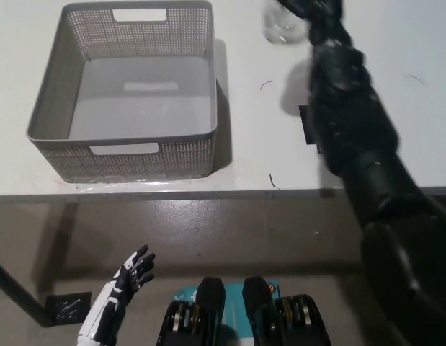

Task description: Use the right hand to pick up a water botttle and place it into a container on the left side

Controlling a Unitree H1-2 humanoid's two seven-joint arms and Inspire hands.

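Right of the basket [125, 148], level with its far rim, the bottle [282, 27] hangs above the table [244, 144], only its clear lower part showing at the top edge. The right hand [313, 11] is wrapped around it, mostly cut off by that edge. Below the basket, under the table's front edge, the left hand [132, 272] rests with fingers spread, holding nothing.

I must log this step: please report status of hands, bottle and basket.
Black right hand shut on clear plastic water bottle, lifted at top edge. White left hand open, low. Grey woven basket empty, path unobstructed.
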